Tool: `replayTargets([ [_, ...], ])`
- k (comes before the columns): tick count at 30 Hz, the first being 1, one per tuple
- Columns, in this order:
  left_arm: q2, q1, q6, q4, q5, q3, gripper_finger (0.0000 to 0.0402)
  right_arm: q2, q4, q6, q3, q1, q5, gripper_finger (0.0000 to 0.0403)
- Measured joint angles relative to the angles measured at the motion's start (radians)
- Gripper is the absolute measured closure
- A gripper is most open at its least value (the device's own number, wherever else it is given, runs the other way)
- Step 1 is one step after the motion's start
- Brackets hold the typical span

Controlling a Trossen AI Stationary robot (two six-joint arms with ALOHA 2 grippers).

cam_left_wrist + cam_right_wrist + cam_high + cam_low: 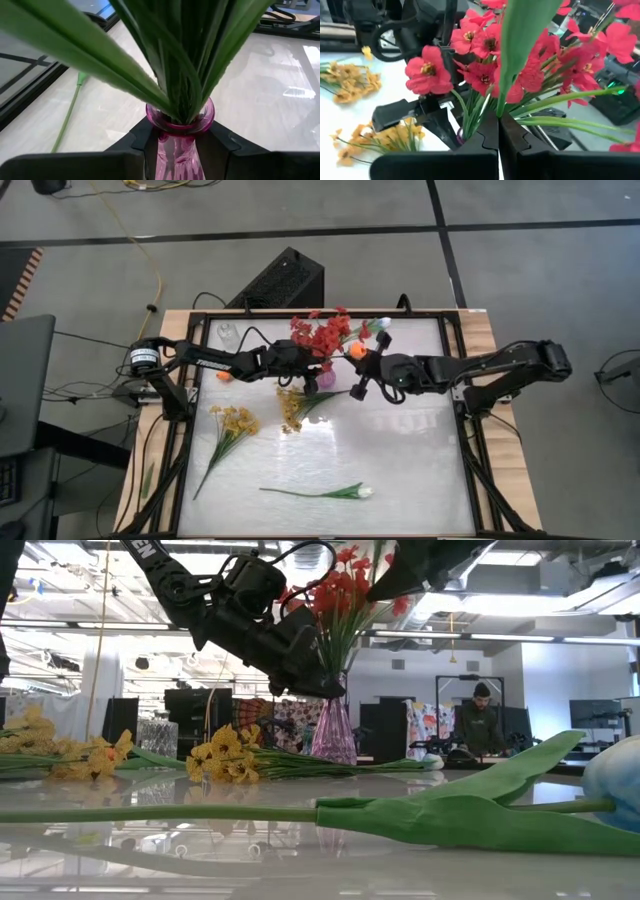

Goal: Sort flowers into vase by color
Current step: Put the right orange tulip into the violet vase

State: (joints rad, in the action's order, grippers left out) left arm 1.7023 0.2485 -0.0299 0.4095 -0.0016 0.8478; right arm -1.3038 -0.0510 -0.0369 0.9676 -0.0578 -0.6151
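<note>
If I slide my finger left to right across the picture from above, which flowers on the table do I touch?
Yellow spray → second yellow spray → red flowers in the pink vase → white tulip.

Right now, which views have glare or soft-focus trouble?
High view: the table throws back patchy white glare. Low view: the tulip leaf up close is soft and blocks the near table; bright ceiling lights backlight the pink vase. Left wrist view: green leaves close to the lens are blurred. Right wrist view: a leaf held in the right gripper covers the centre.
</note>
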Motion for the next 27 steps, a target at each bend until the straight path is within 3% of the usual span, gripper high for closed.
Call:
replayTargets([
  [12,0.0,-0.001,0.0,0.0,0.007,0.0,0.0308,0.042,0.002,0.121,-0.001,0.002,-0.039,0.0383],
  [27,0.0,0.0,0.0,0.0,0.007,0.0,0.0308,-0.066,0.001,0.163,-0.001,0.005,0.056,0.0383],
])
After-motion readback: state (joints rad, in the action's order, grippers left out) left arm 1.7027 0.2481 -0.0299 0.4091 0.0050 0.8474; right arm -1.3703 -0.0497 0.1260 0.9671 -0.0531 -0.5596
